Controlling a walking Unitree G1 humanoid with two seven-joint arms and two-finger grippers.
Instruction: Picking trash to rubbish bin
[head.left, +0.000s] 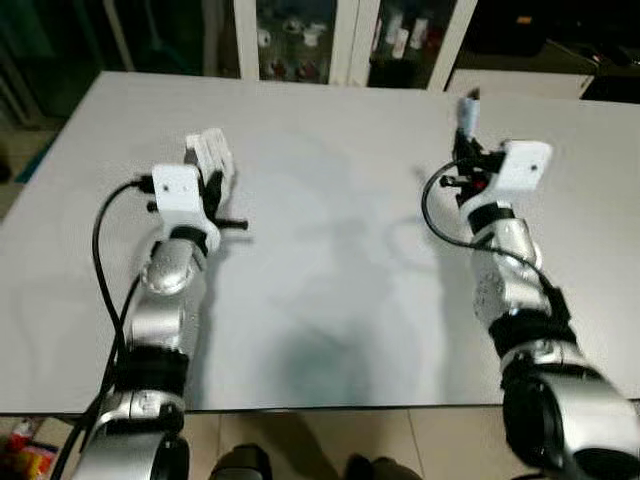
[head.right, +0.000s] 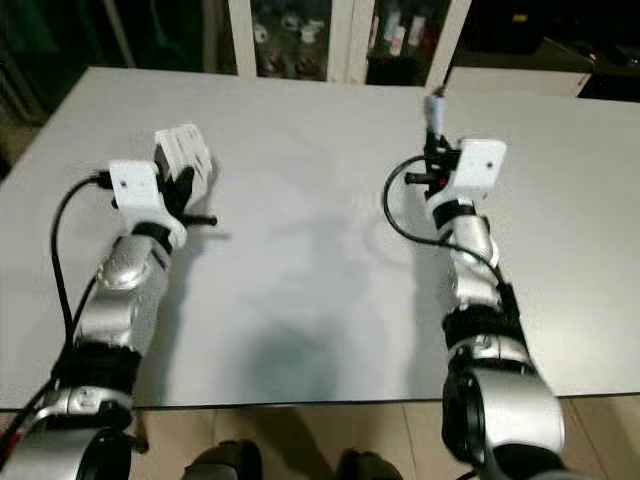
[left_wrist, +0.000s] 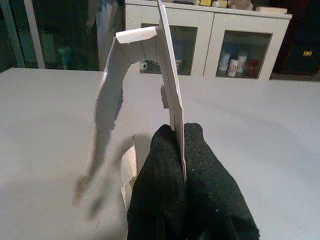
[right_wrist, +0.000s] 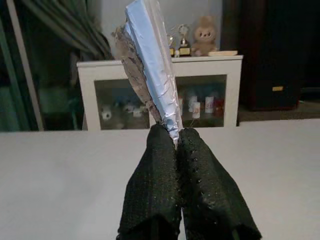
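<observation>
While both arms were raised over the grey bench (head.left: 330, 300), the left gripper (left_wrist: 181, 150) pinched torn white cardboard (left_wrist: 150, 75) at ten o'clock; the right gripper (right_wrist: 176, 145) clamped a blue wrapper (right_wrist: 152, 65) at two o'clock.

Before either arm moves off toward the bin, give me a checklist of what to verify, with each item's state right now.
1. Left gripper shut on the white cardboard piece: ok, the card is pinched between the black fingers.
2. Right gripper shut on the silvery wrapper: ok, pinched at its lower end.
3. Both pieces lifted off the table: ok, held up above the grey top.
4. Cardboard piece secure: cannot tell; a torn flap hangs loose at one side.
5. Rubbish bin located: cannot tell, no bin is seen from here.
6. Cabinet beyond the table kept clear of the arms: ok, it stands well behind.
</observation>
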